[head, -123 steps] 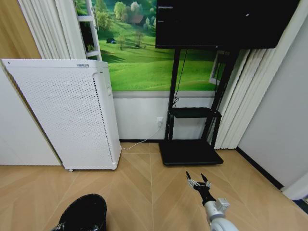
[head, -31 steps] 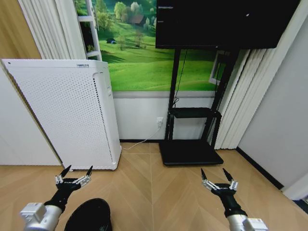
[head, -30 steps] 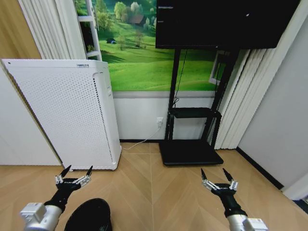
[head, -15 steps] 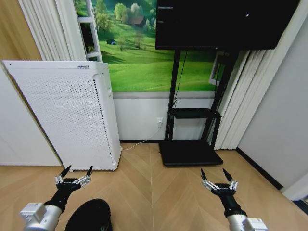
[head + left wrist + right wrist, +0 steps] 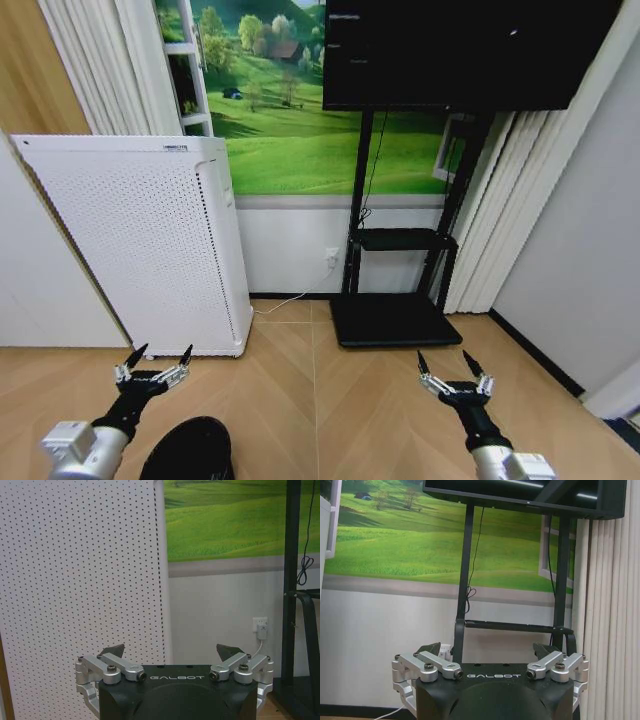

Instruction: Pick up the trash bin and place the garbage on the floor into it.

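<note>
A: What is the biggest thing you see?

B: A big white box with tiny holes all over it [image 5: 140,245]. It stands on the wooden floor with zigzag boards [image 5: 320,400], against the wall on the robot's left.

A: And next to it?

B: A wide picture of green hills [image 5: 290,120] on the wall. In front of that picture is a large black flat screen [image 5: 465,50] up on a black metal stand [image 5: 395,250]. The stand has a small shelf and a flat black foot on the floor. Long pale curtains [image 5: 505,200] hang to the right of it.

A: Where is the small black round trash bin?

B: Right at the bottom edge of the head view [image 5: 190,455], on the floor. You can see just its dark top (the rest is cut off). It sits just below the left gripper.

A: What are the arms doing?

B: The left gripper [image 5: 153,370] hangs low over the floor near the white box, above the bin and not touching it. Its two pointy fingers are spread wide, and it holds nothing. The right gripper [image 5: 455,377] hangs over the floor in front of the black stand, well apart from the bin. Its fingers are spread wide too, with nothing between them.

A: Do the wrist views show that as well?

B: Yes. The left gripper [image 5: 176,651] points at the white box, and the right gripper [image 5: 490,649] points at the black stand.
</note>
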`<state>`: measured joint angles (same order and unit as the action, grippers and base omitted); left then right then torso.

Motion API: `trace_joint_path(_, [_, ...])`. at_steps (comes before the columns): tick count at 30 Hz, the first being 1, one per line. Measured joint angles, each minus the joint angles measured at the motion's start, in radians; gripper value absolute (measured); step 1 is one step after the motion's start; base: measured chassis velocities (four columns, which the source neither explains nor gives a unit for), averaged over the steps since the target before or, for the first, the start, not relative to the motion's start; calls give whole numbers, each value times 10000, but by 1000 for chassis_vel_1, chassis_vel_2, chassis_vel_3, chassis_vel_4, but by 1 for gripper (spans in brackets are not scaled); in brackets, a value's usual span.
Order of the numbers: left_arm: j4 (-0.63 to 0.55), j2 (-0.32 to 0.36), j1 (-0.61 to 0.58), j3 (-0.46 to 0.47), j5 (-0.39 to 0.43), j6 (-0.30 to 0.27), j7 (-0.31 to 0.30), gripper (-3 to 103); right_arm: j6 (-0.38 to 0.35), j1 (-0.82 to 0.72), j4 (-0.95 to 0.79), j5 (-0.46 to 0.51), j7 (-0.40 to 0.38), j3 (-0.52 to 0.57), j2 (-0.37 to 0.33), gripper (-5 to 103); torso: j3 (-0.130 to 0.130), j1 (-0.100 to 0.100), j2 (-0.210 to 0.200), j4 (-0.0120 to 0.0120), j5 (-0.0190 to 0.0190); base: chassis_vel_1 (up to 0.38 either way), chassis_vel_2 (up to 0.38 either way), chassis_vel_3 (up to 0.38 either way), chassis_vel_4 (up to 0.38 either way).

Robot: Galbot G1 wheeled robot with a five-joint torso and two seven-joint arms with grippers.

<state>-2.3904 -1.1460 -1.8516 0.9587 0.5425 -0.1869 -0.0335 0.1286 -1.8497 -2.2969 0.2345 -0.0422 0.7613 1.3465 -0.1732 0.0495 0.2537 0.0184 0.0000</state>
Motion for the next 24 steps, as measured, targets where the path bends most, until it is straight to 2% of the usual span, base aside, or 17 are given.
trace_joint_path(18, [6, 0, 0, 1, 1, 0, 0, 100, 0, 1, 1, 0, 0, 0, 0, 100, -520, 249, 769, 0, -1, 0, 0, 0, 0])
trace_joint_path(24, [6, 0, -1, 1, 0, 0, 0, 100, 0, 1, 1, 1, -1, -1, 0, 100, -594, 278, 871, 0, 0, 0, 0, 0, 0])
